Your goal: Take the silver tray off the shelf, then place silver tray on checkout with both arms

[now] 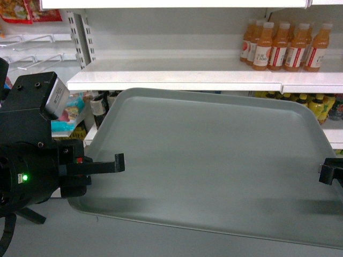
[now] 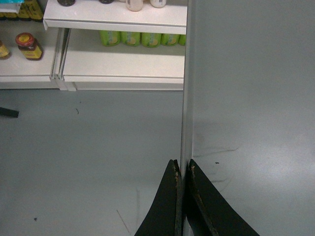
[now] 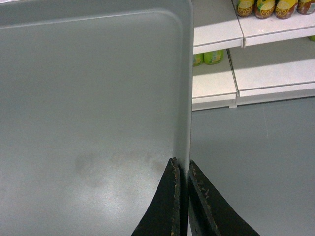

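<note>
At frame edge, right pincer pinches silver tray.

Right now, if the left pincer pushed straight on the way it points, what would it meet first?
The left pincer is shut on the silver tray, so it would only run along the rim. Beyond that lies the white shelf, probably; depth is unclear.

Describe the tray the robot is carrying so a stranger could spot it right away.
In front of the white store shelf with orange bottles, the tray hangs between the left claw and right claw. It is the only big, flat, grey-green thing there, with rounded corners.
</note>
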Controlling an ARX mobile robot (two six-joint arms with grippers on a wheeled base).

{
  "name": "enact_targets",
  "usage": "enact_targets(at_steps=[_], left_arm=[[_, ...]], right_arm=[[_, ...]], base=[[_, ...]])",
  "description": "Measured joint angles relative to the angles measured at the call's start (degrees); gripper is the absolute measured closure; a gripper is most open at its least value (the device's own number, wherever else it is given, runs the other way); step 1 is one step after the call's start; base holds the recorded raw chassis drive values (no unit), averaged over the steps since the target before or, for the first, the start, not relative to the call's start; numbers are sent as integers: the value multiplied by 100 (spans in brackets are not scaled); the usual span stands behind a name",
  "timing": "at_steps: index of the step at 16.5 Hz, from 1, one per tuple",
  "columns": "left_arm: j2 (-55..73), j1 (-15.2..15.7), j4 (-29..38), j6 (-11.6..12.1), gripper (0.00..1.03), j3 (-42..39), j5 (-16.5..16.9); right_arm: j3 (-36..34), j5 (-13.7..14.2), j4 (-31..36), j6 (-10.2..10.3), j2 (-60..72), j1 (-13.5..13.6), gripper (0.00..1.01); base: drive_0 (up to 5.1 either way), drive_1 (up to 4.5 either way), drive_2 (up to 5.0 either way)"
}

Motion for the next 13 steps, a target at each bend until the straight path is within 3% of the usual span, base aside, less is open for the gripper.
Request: enact_targets(at_steps=[13], left_arm=[[-2,0,-31,0,100,-2,4]], right_arm=[[2,0,-4,0,0,0,99]], base=[[2,-431,435]])
